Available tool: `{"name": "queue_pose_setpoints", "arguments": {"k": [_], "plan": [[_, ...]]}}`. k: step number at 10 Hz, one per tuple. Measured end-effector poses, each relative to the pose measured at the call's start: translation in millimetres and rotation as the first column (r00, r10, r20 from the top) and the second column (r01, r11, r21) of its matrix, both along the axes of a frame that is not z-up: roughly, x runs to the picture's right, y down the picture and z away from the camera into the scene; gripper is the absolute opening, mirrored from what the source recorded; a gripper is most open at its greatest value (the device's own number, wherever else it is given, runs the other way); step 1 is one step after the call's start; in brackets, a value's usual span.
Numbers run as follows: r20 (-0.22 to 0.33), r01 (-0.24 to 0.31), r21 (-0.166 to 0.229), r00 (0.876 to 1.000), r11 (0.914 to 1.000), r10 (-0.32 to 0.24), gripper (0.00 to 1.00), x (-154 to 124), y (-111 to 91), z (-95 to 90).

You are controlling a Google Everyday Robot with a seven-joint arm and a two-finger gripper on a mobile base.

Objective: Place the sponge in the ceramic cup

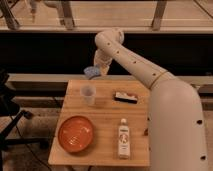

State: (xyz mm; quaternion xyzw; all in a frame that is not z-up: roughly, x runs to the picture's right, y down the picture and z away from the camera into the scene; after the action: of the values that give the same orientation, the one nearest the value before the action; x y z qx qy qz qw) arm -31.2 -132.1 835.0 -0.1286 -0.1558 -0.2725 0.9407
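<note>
Sponge [90, 73] held, masking hand [97, 69], high above cup [88, 94].

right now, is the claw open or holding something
Claw: closed on the sponge, held in the air high above the cup.

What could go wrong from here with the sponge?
1. The gripper holds the sponge high above the ceramic cup; released here, it could miss.
2. The sponge looks about as wide as the cup's mouth, so it may catch the rim or tip the cup.
</note>
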Motion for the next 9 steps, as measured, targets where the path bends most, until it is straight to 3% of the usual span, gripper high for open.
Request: {"name": "queue_pose_setpoints", "arguments": {"k": [7,9], "plan": [[-0.002,-0.044,-0.002,0.999,0.9991,0.044,0.00,-7.1,-0.9,7.5],[-0.002,-0.057,-0.004,0.998,0.9984,0.057,0.07,-9.0,0.7,10.1]]}}
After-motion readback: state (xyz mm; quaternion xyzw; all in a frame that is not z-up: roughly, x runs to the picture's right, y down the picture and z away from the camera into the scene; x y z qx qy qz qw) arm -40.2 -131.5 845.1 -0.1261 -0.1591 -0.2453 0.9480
